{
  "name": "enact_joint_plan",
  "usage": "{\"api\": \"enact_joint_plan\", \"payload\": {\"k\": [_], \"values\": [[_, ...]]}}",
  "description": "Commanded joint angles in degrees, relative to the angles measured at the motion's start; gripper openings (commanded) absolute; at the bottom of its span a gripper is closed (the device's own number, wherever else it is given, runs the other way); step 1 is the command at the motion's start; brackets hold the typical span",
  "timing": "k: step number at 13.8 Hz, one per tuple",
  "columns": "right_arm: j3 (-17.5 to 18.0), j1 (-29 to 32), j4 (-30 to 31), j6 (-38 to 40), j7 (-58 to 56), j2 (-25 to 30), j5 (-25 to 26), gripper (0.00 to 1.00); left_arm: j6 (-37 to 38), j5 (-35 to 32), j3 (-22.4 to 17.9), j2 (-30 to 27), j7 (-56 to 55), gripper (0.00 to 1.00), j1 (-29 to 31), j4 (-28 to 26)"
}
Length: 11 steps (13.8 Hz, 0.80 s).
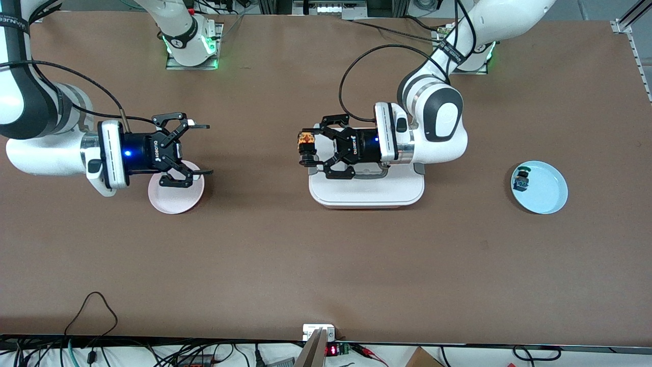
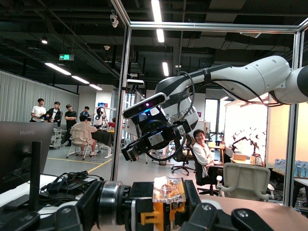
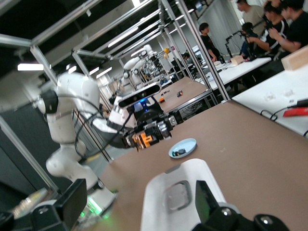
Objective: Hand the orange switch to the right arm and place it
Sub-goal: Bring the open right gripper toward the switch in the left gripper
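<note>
Gripping the orange switch point(image 1: 306, 143) above the table's middle, beside the white tray's point(image 1: 367, 193) edge, the left gripper point(image 1: 308, 148) faces the right gripper point(image 1: 202, 149), marked ROBOTIQ, which hangs with jaws wide over the pink plate point(image 1: 175, 198).

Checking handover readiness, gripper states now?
Left gripper: shut on the orange switch, held above the white tray.
Right gripper: open, empty, over the pink plate.
</note>
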<state>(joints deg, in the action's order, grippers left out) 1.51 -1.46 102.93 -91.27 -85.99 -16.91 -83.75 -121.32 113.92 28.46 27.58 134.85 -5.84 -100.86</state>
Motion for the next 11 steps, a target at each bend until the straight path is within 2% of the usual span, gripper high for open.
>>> {"api": "enact_joint_plan", "payload": {"k": [1,5,8,11], "values": [[0.16,-0.91,-0.01,-0.31,14.39,-0.4,-3.26,1.0,0.38,2.09,0.19,-0.07,2.43,0.07,0.21,-0.66],[0.16,-2.05,-0.01,-1.55,34.89,-0.41,-4.23,1.0,0.38,2.09,0.19,-0.33,2.08,0.07,0.83,0.3],[0.16,-2.49,-0.19,-1.63,43.78,-0.93,-4.23,1.0,0.82,2.09,0.19,-0.42,1.99,0.07,1.0,0.31],[0.16,-4.59,-0.19,-4.96,49.32,-1.9,-4.49,1.0,0.47,2.09,0.19,-0.25,2.17,0.07,0.65,0.31]]}}
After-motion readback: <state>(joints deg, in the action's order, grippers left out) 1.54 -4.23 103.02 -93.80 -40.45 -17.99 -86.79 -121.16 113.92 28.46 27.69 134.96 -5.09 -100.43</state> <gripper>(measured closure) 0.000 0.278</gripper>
